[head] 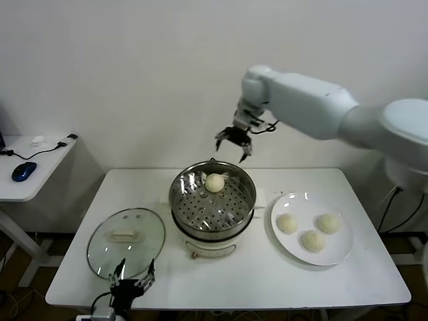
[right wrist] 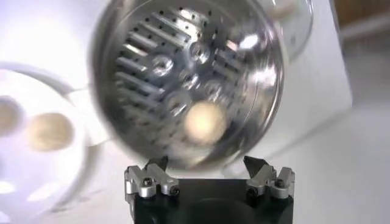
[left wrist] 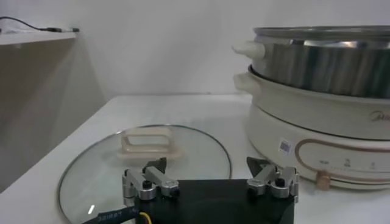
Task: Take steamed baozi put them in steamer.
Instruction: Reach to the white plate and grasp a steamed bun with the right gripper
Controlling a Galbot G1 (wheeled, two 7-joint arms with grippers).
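Note:
One cream-white baozi (head: 215, 182) lies on the perforated tray at the back of the steel steamer (head: 184, 207); it also shows in the right wrist view (right wrist: 204, 122). Three more baozi (head: 287, 223) (head: 328, 223) (head: 312, 241) lie on the white plate (head: 342, 257) to the right. My right gripper (head: 233, 145) hangs open and empty above the steamer's far rim, clear of the bun. My left gripper (head: 134, 277) is open and empty, low at the table's front edge by the glass lid (head: 100, 251).
The steamer stands on its cream-white electric base (left wrist: 292, 131) at the table's middle. The glass lid with a white handle (left wrist: 146, 143) lies flat at the front left. A side desk with a blue mouse (head: 23, 171) stands at the far left.

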